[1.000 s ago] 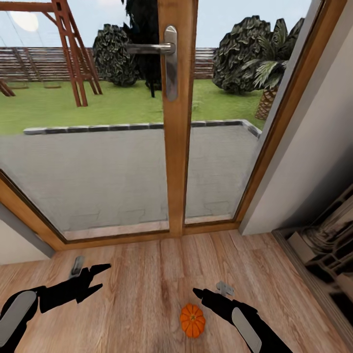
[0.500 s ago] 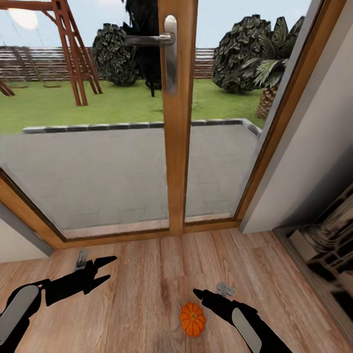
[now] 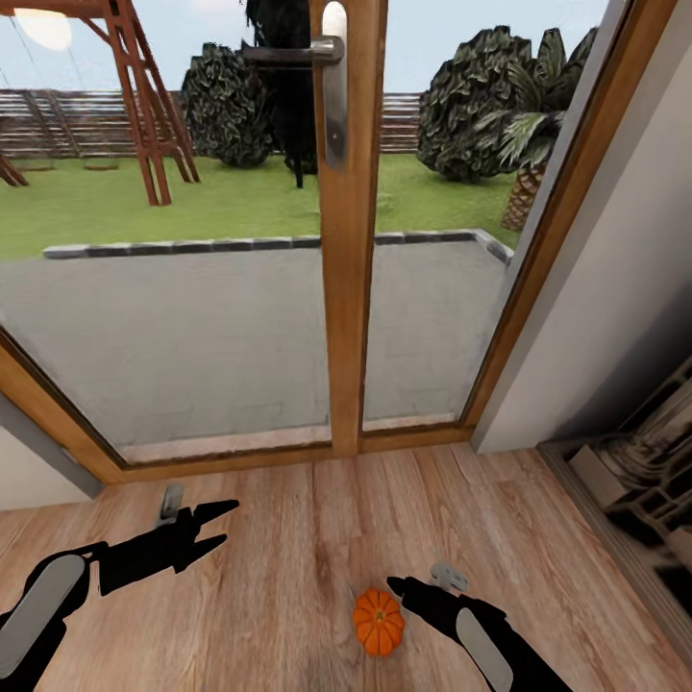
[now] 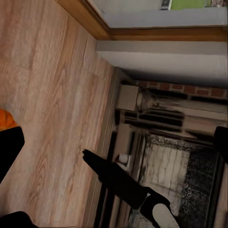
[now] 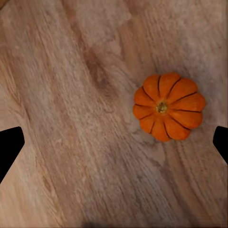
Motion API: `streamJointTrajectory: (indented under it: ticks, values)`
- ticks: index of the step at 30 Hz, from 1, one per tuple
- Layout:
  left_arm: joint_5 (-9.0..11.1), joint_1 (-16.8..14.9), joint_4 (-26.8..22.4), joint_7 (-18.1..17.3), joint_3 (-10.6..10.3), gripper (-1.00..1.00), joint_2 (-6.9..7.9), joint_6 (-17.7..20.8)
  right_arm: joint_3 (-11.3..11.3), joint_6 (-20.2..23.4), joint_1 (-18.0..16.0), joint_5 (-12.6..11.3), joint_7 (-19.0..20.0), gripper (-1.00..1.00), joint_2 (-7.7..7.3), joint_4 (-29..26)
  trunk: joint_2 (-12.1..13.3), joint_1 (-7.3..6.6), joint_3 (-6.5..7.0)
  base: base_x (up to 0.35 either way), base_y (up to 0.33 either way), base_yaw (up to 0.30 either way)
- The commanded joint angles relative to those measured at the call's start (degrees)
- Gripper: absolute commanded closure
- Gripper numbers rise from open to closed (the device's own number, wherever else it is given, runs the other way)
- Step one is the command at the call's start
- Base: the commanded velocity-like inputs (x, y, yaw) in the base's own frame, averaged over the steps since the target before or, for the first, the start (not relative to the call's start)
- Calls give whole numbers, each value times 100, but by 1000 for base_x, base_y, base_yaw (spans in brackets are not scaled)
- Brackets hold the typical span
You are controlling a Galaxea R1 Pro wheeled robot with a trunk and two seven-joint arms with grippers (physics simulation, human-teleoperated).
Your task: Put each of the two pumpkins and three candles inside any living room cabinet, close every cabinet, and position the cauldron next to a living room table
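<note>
While the robot faces the glass patio door (image 3: 348,231), a small orange pumpkin (image 3: 378,622) sits upright on the wooden plank floor (image 3: 288,577), stem pointing straight up, so its short axis is vertical and it looks round from above in the right wrist view (image 5: 168,107). It's just beside the right gripper (image 3: 396,584), slightly to its left and nearer the robot, not touching as far as I can see. That gripper's fingertips sit at opposite edges of the wrist view, so the jaws are spread wide with nothing between them. The left gripper (image 3: 223,524) hovers over bare floor well apart from the pumpkin, jaws parted with nothing held. Outside there's a paved terrace (image 3: 192,336), lawn and bushes. A white wall (image 3: 615,288) runs along the right, with a dark fireplace-looking unit (image 3: 644,481) at its foot.
</note>
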Motion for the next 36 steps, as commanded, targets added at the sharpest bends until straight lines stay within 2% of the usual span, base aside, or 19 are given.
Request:
streamJointTrajectory:
  ticks: [1,4,9,11,13,15,18,25,30,36]
  values:
    - [-55,-3,-39,-79,-42,-100,1,22,17,15,-3,-17,-15,-100,-6,-1,-43,22,-23,0,0,0]
    - [-54,-2,-127,-124,-155,-100,-2,22,17,19,-4,-22,-39,-100,-8,11,-164,88,-76,0,0,0]
    - [-51,-2,-162,-138,-220,-100,-4,22,14,24,-4,-26,-48,-100,-13,21,-364,198,-166,0,0,0]
    - [-3,-2,-165,-142,-227,-100,-1,22,14,24,-4,-26,-49,-100,-14,22,-444,241,-202,0,0,0]
    - [173,-2,-168,-142,-274,-100,14,22,10,25,-4,-26,-50,-100,-19,22,-525,285,-238,0,0,0]
    - [256,-2,-168,-145,-351,-100,25,22,9,25,-4,-26,-45,-100,-21,22,-605,329,-274,0,0,0]
    - [312,-2,-169,-148,-422,-100,34,22,9,28,-4,-26,-37,-100,-26,22,-725,395,-328,0,0,0]
    - [363,-2,-172,-149,-468,-100,39,22,6,87,-4,-26,-33,-100,-32,23,-1006,549,-453,0,0,0]
    - [539,-2,-177,-149,-485,-100,39,22,5,95,-4,-26,-32,-100,-32,23,-1206,659,-543,0,0,0]
    - [576,-2,-178,-151,-521,-100,34,22,0,113,-17,-26,-29,-100,-38,23,-1447,791,-651,0,0,0]
